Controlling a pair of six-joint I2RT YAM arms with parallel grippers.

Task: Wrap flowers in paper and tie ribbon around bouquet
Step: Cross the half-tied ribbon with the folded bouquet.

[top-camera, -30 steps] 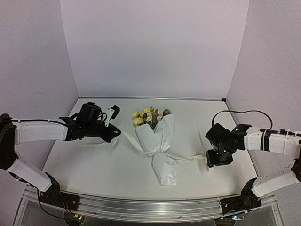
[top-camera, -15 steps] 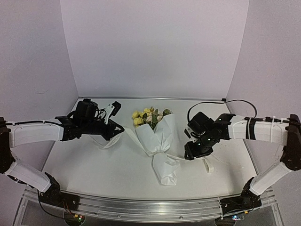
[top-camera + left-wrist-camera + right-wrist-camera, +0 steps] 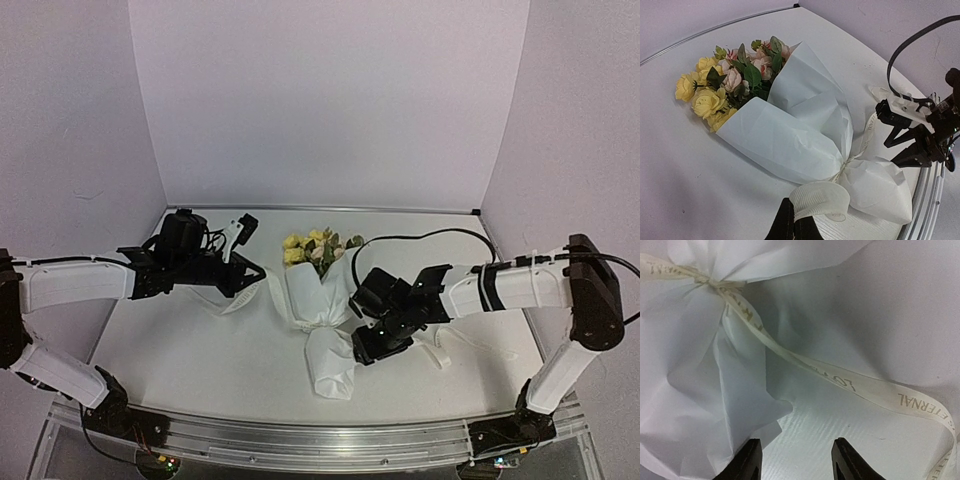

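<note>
R gripper [image 3: 796,460] spread, nothing btwn its fingers, at the paper [image 3: 700,405] tail below the knot; ribbon [image 3: 840,377] runs loose beside it. L gripper [image 3: 795,224] pinches a ribbon loop. Btwn the 2 arms lies the bouquet [image 3: 325,300], flowers [image 3: 315,248] farthest. Risk: R grabs paper not ribbon & crumples it, or an L tug drags bouquet, slackening knot

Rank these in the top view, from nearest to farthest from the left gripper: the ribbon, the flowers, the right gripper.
1. The ribbon: pinched in the shut left gripper itself, looping just below it.
2. The flowers: to its right and a little farther back, at the wide end of the bouquet.
3. The right gripper: across the bouquet, to the right and nearer the front edge.
</note>
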